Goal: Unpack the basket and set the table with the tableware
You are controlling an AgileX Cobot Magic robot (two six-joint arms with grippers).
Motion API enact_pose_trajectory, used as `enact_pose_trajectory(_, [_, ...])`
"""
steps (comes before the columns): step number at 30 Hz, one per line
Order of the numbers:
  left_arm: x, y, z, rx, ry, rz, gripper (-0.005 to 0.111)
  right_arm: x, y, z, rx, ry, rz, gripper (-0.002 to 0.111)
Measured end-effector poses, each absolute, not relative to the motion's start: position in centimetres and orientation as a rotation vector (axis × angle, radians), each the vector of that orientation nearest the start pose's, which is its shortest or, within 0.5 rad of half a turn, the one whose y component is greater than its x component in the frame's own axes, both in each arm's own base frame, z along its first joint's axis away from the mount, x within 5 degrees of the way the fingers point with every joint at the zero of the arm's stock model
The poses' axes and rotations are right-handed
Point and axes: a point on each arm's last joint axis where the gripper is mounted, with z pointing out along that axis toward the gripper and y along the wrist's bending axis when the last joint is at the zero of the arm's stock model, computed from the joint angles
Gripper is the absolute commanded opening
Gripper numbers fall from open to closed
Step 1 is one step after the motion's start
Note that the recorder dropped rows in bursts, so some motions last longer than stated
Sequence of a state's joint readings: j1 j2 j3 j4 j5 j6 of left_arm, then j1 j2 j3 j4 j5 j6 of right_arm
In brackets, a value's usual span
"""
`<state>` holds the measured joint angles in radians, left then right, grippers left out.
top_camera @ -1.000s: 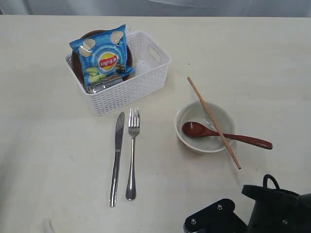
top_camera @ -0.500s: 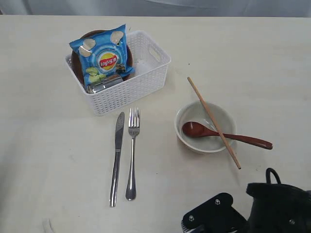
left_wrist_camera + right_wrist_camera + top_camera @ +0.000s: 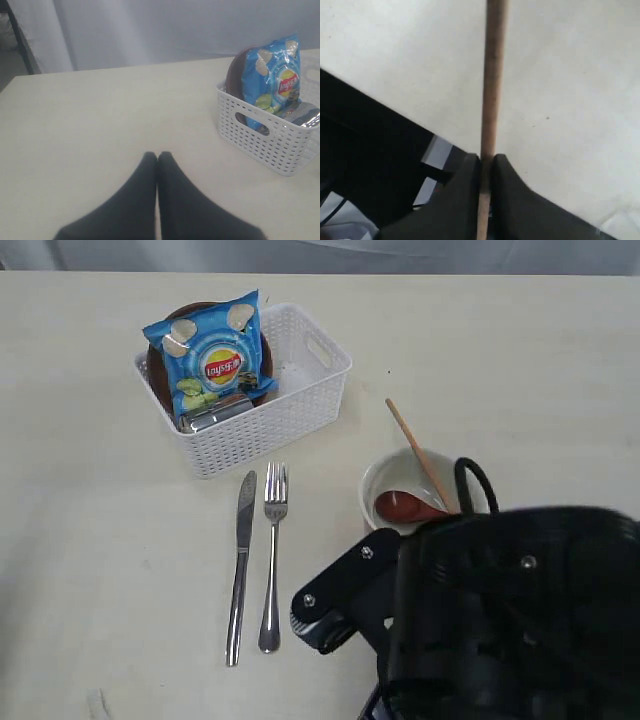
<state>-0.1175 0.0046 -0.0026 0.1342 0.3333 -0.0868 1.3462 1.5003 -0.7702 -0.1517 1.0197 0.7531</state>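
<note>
Exterior view: the right arm (image 3: 500, 610) bulks over the near-right part of the table (image 3: 90, 540). It covers the near part of the off-white bowl (image 3: 385, 475) and all but the head of the red-brown spoon (image 3: 398, 506). One chopstick (image 3: 410, 445) lies across the bowl rim, its near end lost under the arm. Risk: a low pass could knock stick or spoon off the bowl. Knife (image 3: 241, 565) and fork (image 3: 272, 555) lie side by side near the middle. Beyond them, toward the far edge, stands the white basket (image 3: 290, 415). The arm's fingers are not visible here.

Left wrist view: the left gripper (image 3: 157, 156) is pressed together and empty over bare table, well apart from the basket. Inside, the chips bag (image 3: 275, 82) leans on the brown plate (image 3: 237, 70), with the steel cup (image 3: 305, 114) wedged beside them. Lifting plate or cup would likely drag the bag along. The basket's far end is cut off.

Right wrist view: the right gripper (image 3: 486, 159) pinches a wooden stick (image 3: 492, 75), probably the second chopstick, with a long length free. Thin and round, it could swivel or slip and land crooked. Both its ends are out of frame. The dark mass beside the fingers cannot be identified.
</note>
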Motion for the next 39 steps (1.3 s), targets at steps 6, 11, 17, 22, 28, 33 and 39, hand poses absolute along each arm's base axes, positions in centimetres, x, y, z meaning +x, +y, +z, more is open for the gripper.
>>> enact_pose_trajectory(6, [5.4, -0.2, 18.4, 0.112, 1.812, -0.015, 0.000, 11.0, 22.7, 21.9, -0.905, 2.875, -0.130, -0.001])
enact_pose_trajectory(11, [5.4, -0.2, 18.4, 0.112, 1.812, -0.015, 0.000, 16.1, 21.7, 24.8, -0.791, 2.861, -0.082, -0.001])
enact_pose_trajectory(17, [5.4, -0.2, 18.4, 0.112, 1.812, -0.015, 0.000, 20.9, 20.5, 25.9, -0.725, 2.899, -0.101, -0.001])
enact_pose_trajectory(22, [5.4, -0.2, 18.4, 0.112, 1.812, -0.015, 0.000, 23.5, 20.8, 25.0, -0.738, 2.927, -0.114, -0.001])
enact_pose_trajectory(28, [5.4, -0.2, 18.4, 0.112, 1.812, -0.015, 0.000, 25.3, 22.2, 23.3, -0.790, 2.950, -0.132, -0.001])
enact_pose_trajectory(33, [5.4, -0.2, 18.4, 0.112, 1.812, -0.015, 0.000, 26.3, 23.2, 21.8, -0.807, 2.976, -0.156, -0.001])
enact_pose_trajectory(39, [5.4, -0.2, 18.4, 0.112, 1.812, -0.015, 0.000, 26.7, 23.3, 20.6, -0.830, 2.987, -0.214, -0.001])
